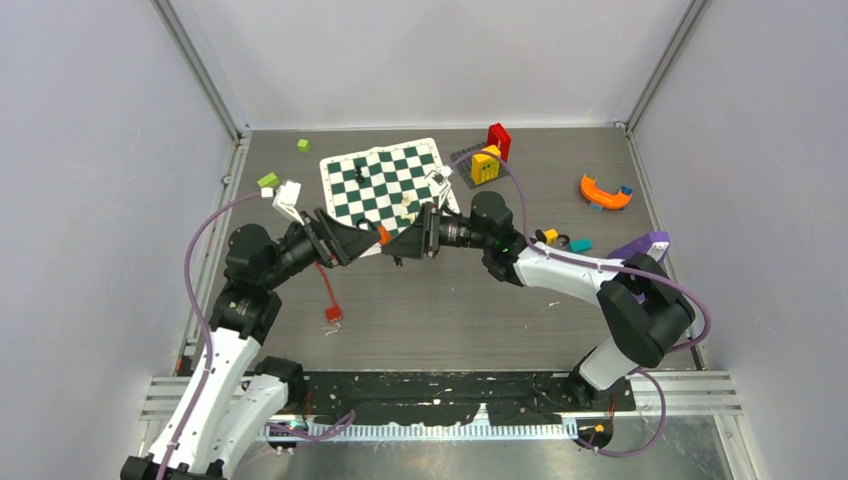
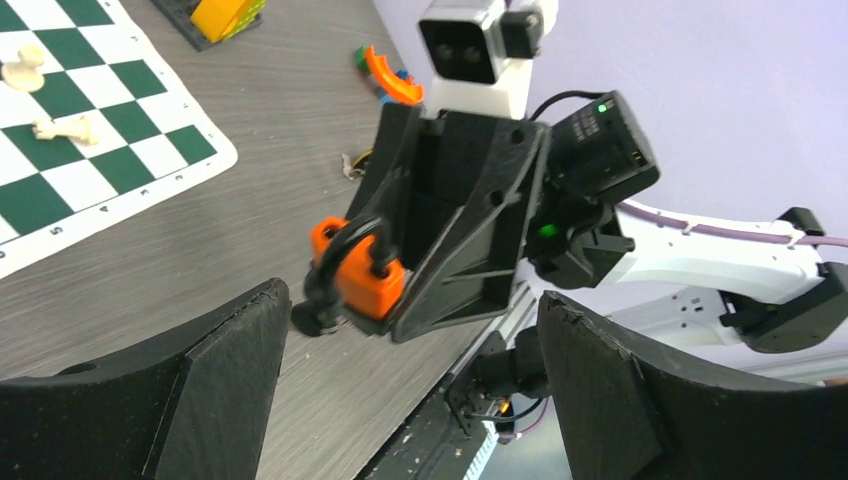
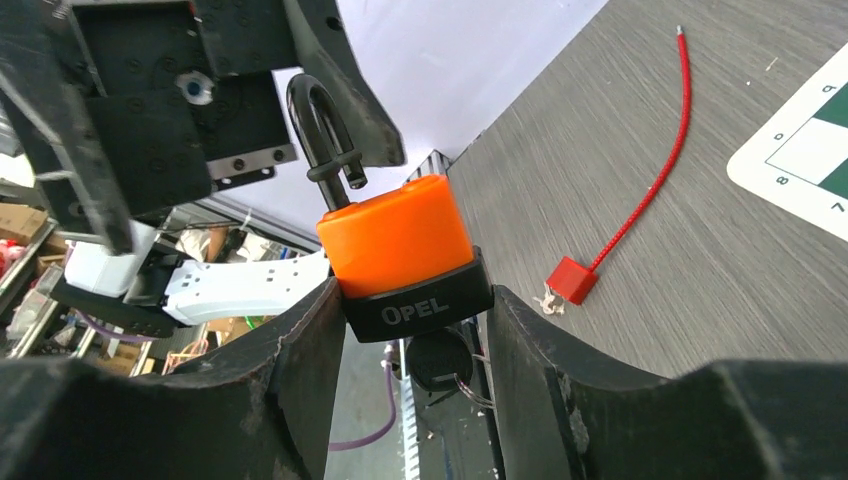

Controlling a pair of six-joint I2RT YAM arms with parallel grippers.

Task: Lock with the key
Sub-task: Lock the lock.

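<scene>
An orange padlock (image 3: 395, 245) with a black base marked OPEL is held above the table, my right gripper (image 3: 415, 300) shut on that base. Its black shackle (image 3: 320, 125) stands open, one end free of the body, pointing toward my left arm. The key's black head (image 3: 440, 355) sticks out under the base between the fingers. In the left wrist view the padlock (image 2: 355, 270) sits just ahead of my left gripper (image 2: 410, 330), which is open with nothing between its fingers. From above, the padlock (image 1: 382, 236) lies between the left gripper (image 1: 345, 243) and the right gripper (image 1: 405, 243).
A green-and-white chess mat (image 1: 385, 183) with a few pieces lies behind the grippers. A red cable seal (image 1: 332, 312) lies on the table below them. Yellow and red blocks (image 1: 490, 155), an orange curved piece (image 1: 603, 192) and small green blocks (image 1: 267, 180) sit toward the back.
</scene>
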